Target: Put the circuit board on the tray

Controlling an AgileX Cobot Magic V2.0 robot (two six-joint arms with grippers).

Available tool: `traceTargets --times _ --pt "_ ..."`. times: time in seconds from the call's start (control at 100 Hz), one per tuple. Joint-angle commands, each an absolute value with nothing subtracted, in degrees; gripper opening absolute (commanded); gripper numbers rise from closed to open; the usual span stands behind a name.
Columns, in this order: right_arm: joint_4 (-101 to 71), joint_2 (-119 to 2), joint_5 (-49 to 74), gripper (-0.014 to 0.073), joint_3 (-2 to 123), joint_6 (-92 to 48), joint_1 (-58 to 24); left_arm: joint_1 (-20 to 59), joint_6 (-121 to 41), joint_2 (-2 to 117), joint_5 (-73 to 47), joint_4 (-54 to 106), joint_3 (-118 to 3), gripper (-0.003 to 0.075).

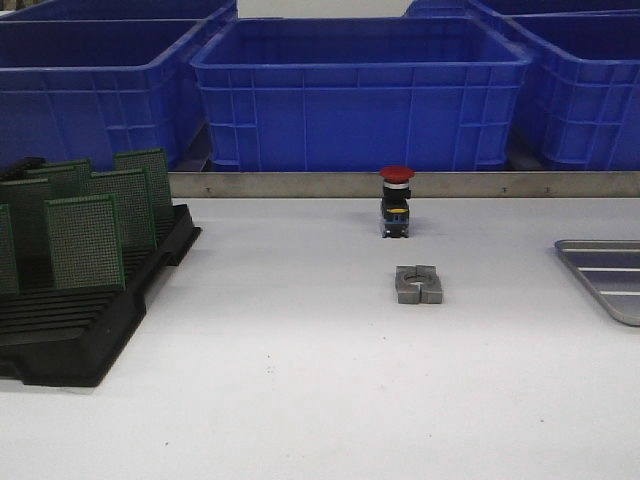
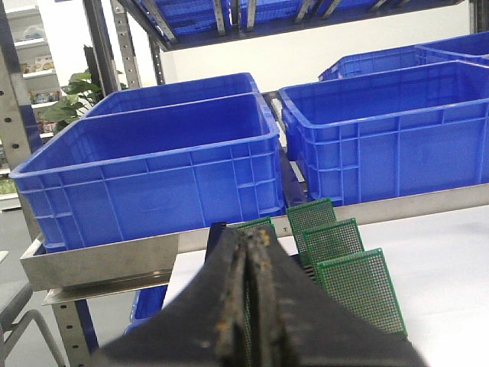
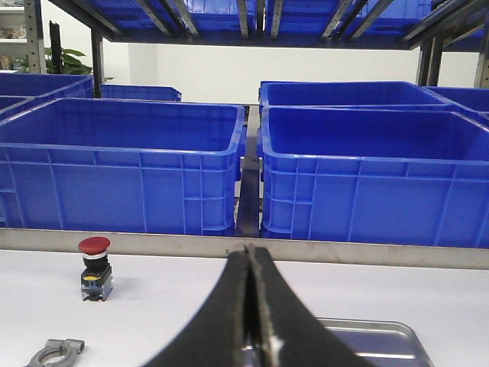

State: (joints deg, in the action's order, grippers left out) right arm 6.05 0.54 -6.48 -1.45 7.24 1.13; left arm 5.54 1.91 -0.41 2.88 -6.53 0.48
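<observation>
Several green perforated circuit boards (image 1: 84, 242) stand upright in a black slotted rack (image 1: 75, 325) at the left of the table; they also show in the left wrist view (image 2: 359, 289). The silver-grey tray (image 1: 610, 277) lies flat at the table's right edge, partly cut off, and shows in the right wrist view (image 3: 382, 335). My left gripper (image 2: 249, 245) is shut and empty, above and in front of the boards. My right gripper (image 3: 250, 256) is shut and empty, above the table near the tray. Neither gripper shows in the front view.
A red-capped push button (image 1: 396, 201) stands at the table's middle back. A grey metal clamp (image 1: 418, 283) lies in front of it. Big blue bins (image 1: 360, 90) stand behind a metal rail (image 1: 400, 184) along the far edge.
</observation>
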Motion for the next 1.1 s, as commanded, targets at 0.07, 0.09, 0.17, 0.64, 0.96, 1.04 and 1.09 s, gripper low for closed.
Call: traceTargets --times 0.07,0.09,0.17,0.64,0.96,1.04,1.09 --pt "6.36 1.67 -11.23 -0.0069 -0.72 7.24 1.11 5.43 2.49 -2.28 7.46 -6.3 0.35 -0.0018" --pt "6.36 1.67 -11.23 -0.0069 -0.72 7.24 1.11 5.43 2.49 -2.28 7.46 -6.3 0.35 -0.0018" --pt "6.36 1.67 -11.23 -0.0069 -0.72 7.24 1.11 5.43 2.49 -2.28 7.46 -6.3 0.35 -0.0018" --pt "6.36 1.67 -11.23 -0.0069 -0.72 7.24 1.11 5.43 2.49 3.89 -11.8 -1.73 -15.83 -0.0018" --pt "6.36 1.67 -11.23 -0.0069 -0.72 7.24 1.11 5.43 1.39 23.29 -32.2 -1.38 -38.13 -0.0018" --pt "6.36 1.67 -11.23 -0.0069 -0.72 7.24 1.11 5.43 1.27 28.2 -35.81 -1.27 -42.52 -0.0018" --pt "6.36 1.67 -11.23 -0.0069 -0.72 7.24 1.11 5.43 1.27 31.44 -37.99 -1.27 -45.12 -0.0018"
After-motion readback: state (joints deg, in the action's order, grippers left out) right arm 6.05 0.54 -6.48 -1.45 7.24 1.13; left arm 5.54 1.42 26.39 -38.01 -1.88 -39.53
